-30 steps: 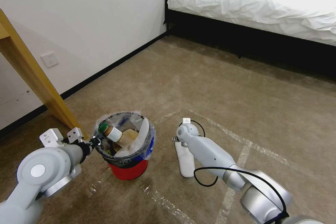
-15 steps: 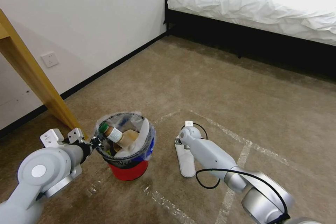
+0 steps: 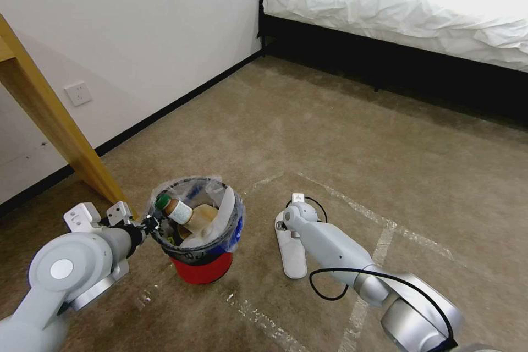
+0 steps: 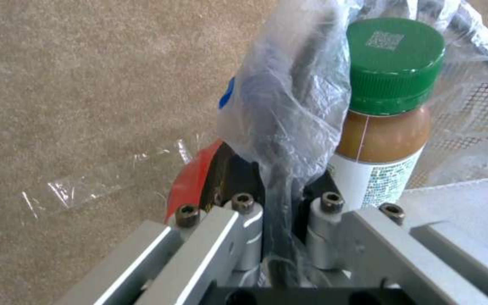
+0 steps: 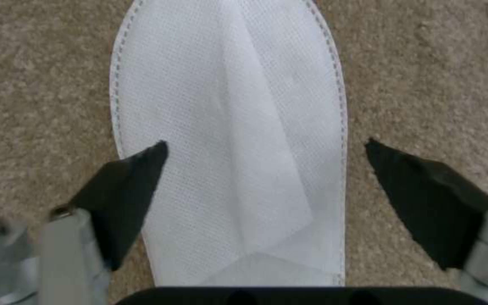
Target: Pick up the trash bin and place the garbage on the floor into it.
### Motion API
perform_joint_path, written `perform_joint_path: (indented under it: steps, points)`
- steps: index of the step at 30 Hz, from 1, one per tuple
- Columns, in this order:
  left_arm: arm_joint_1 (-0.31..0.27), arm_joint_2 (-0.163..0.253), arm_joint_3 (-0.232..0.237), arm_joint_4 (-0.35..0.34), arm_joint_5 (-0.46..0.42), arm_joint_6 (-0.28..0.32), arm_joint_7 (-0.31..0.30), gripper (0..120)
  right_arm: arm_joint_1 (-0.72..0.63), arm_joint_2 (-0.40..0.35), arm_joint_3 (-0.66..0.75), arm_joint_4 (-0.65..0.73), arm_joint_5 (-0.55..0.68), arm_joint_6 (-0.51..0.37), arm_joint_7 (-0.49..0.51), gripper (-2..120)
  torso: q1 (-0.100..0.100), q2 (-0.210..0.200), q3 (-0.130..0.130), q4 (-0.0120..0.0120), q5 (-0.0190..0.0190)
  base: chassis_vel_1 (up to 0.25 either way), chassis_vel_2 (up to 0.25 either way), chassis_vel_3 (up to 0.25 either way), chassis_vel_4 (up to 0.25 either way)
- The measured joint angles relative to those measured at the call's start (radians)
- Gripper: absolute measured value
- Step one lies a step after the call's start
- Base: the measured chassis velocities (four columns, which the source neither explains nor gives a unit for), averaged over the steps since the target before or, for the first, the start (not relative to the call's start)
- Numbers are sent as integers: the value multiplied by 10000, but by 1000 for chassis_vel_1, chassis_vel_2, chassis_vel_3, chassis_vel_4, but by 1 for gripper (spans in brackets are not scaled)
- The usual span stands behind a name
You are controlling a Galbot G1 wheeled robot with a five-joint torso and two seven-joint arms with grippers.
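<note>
The left claw (image 4: 281,212) is gripping the bag-lined rim of the trash bin (image 3: 201,269), which is sitting on the floor (image 3: 330,137) at near left with a green-capped bottle (image 4: 388,110) inside. To its right, the right claw (image 5: 267,195) is hovering low over a flat white slipper (image 5: 227,127), its fingers (image 5: 125,190) spread apart on either side.

Bright, even indoor light, soft shadows, wide-angle bending at edges, wrist views slightly blurred.
</note>
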Motion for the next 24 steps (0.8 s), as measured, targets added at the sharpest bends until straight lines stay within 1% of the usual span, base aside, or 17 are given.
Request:
perform_joint_path:
  steps: [1, 2, 3, 5, 6, 7, 8, 9, 11, 20, 21, 22, 23, 24]
  points:
    - [0, 0, 0, -1, 2, 2, 0, 4, -1, 9, 0, -20, -34, 13, -11, 82, 0, 0, 0, 0, 0, 0, 0, 0, 0]
    - [0, 0, 0, -1, 2, 2, 0, 4, -1, 9, 0, -20, -34, 13, -11, 82, 0, 0, 0, 0, 0, 0, 0, 0, 0]
    - [5, 16, -6, 0, 2, 5, 4, 4, -6, 31, 5, -51, -68, 21, -24, 78, 1, 0, 0, 0, 0, 0, 0, 0, 0]
    - [5, 41, -16, 0, 2, 5, 5, 4, -16, 36, 5, -57, -107, 30, -52, 77, 0, 0, 0, 0, 0, 0, 0, 0, 0]
    - [5, 74, -25, -3, 0, 6, 5, 4, -39, 32, 5, -55, -145, 31, -100, 73, 0, 0, 0, 0, 0, 0, 0, 0, 0]
    - [5, 74, -25, -3, 0, 6, 5, 4, -39, 32, 5, -55, -145, 31, -100, 73, 0, 0, 0, 0, 0, 0, 0, 0, 0]
    - [-3, 89, -25, -4, -5, 6, 5, 4, -52, 32, 2, -50, -166, 35, -131, 68, 0, 0, 0, 0, 0, 0, 0, 0, 0]
    - [-3, 89, -25, -4, -5, 6, 5, 4, -52, 32, 2, -50, -166, 35, -131, 68, 0, 0, 0, 0, 0, 0, 0, 0, 0]
    - [-9, 89, -25, -9, -6, 6, 7, 4, -58, 39, 1, -49, -175, 38, -137, 64, 0, 0, 0, 0, 0, 0, 0, 0, 0]
    - [11, 70, -22, -37, 4, 6, 7, 4, -61, 75, -14, -103, -220, 57, -144, 63, 0, 0, -1, 0, 0, 0, 0, 0, 0]
    - [48, 63, -22, -74, 34, 9, 7, 4, -61, 116, -14, -204, -298, 109, -192, 58, 0, 0, -1, 0, 0, 0, 0, 0, 0]
    - [48, 63, -22, -74, 34, 9, 7, 4, -61, 116, -14, -204, -298, 109, -192, 58, 0, 0, -1, 0, 0, 0, 0, 0, 0]
    - [59, 55, -21, -89, 55, 12, 7, 4, -73, 124, -8, -226, -320, 124, -218, 53, 0, 1, -1, 1, 0, 0, 0, 0, 0]
    - [60, 32, 9, -107, 86, 13, 9, 4, -98, 116, -6, -223, -335, 150, -237, 45, 0, 0, -2, 2, 1, 0, 0, 0, 0]
